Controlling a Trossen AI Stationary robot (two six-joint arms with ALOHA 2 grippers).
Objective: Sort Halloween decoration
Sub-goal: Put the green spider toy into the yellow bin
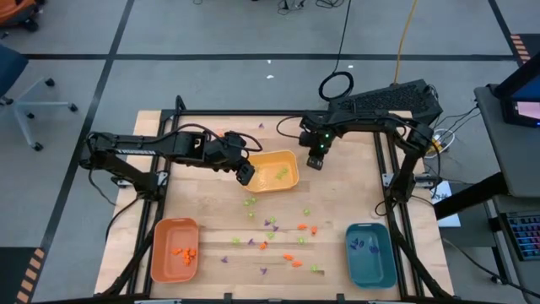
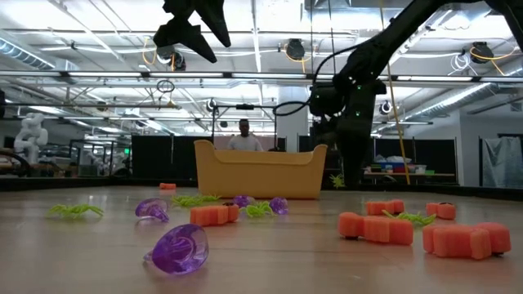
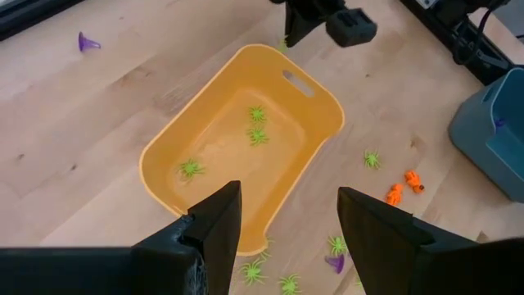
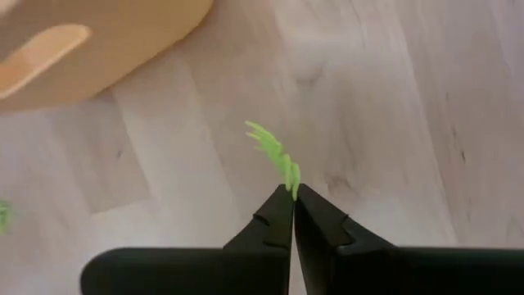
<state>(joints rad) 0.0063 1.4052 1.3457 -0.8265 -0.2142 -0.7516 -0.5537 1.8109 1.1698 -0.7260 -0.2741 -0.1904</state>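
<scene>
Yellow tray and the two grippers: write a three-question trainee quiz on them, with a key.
1. True or false: the right gripper is shut on a green spider.
2. Which pieces lie in the yellow tray? A) orange ones B) green spiders C) purple ones
3. Fill in: the left gripper hangs above the yellow tray with its jaws ____.

Key: 1 true; 2 B; 3 open

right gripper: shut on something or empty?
Shut on a green spider. The right gripper's fingertips meet with the spider pinched at their tip, beside the yellow tray.
</scene>
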